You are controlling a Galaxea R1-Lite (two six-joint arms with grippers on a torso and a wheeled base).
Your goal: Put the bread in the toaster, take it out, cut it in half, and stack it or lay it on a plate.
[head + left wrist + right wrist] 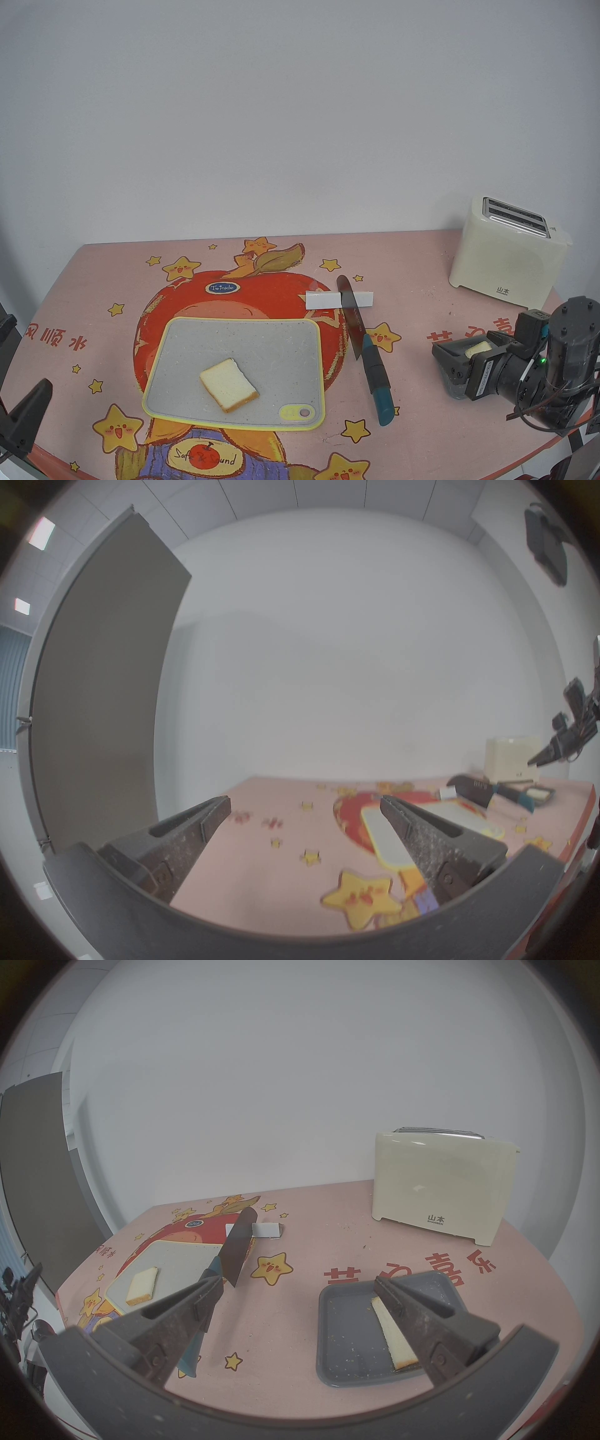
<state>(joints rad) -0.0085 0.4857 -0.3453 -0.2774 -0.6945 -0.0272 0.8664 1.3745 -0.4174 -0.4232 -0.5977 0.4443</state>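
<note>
A half slice of bread (229,384) (142,1285) lies flat on the grey cutting board (275,350) (181,1257) at the front middle. Another cut piece of bread (478,348) (394,1335) lies in the grey plate (445,357) (350,1335) at the right. My right gripper (484,369) (300,1288) hangs open just above that plate, one finger (431,1322) beside the piece. The cream toaster (509,253) (444,1191) stands at the back right with nothing in its slots. My left gripper (25,412) (306,805) is open and holds nothing, off the table's front left corner.
A knife (369,356) (234,1254) with a dark blade and teal handle lies between the board and the plate. A white strip (339,300) (262,1230) lies under its blade tip. Crumbs dot the table near the toaster.
</note>
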